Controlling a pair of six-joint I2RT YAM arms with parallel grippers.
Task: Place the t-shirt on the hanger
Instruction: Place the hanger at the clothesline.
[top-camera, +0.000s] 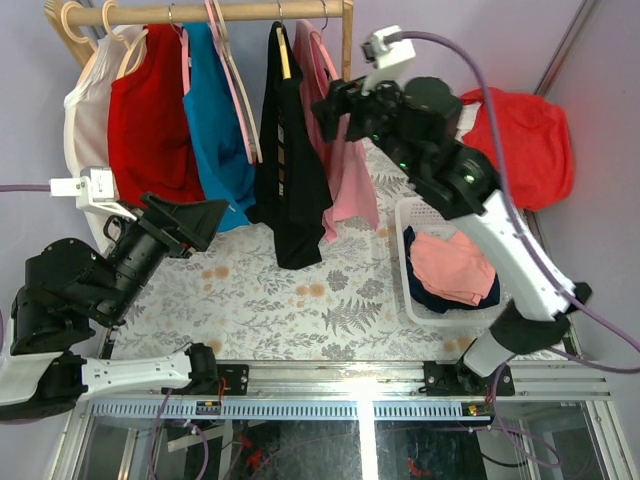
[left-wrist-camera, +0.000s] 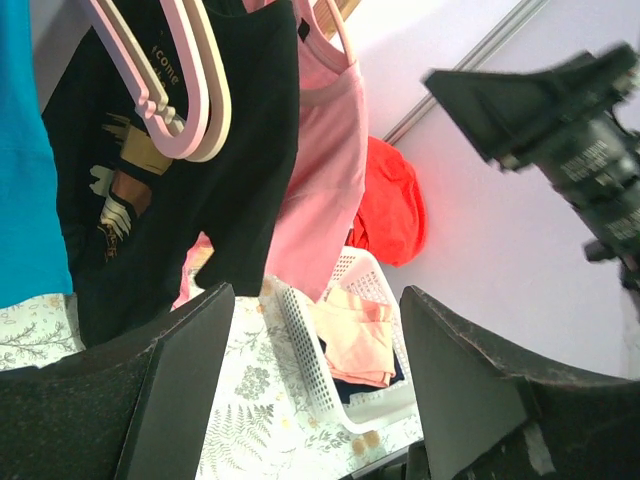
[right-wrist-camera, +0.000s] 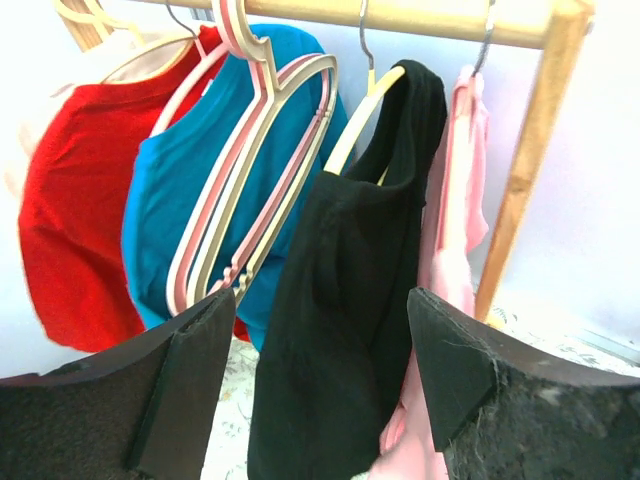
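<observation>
The black t-shirt (top-camera: 288, 170) hangs on the yellow hanger (top-camera: 283, 52), whose metal hook is over the wooden rail (top-camera: 230, 12). In the right wrist view the t-shirt (right-wrist-camera: 360, 300) drapes over one yellow arm of the hanger (right-wrist-camera: 352, 130). In the left wrist view the t-shirt (left-wrist-camera: 240, 170) shows its pale gold print. My right gripper (top-camera: 328, 108) is open, just right of the t-shirt at shoulder height, holding nothing. My left gripper (top-camera: 205, 225) is open and empty, low to the left of the t-shirt's hem.
The rail also holds a white garment, a red shirt (top-camera: 150, 120), a teal-blue shirt (top-camera: 220, 140), empty pink hangers (top-camera: 235, 80) and a pink shirt (top-camera: 345, 170). A white basket (top-camera: 440, 270) with clothes stands right. A red cloth (top-camera: 525, 145) lies far right.
</observation>
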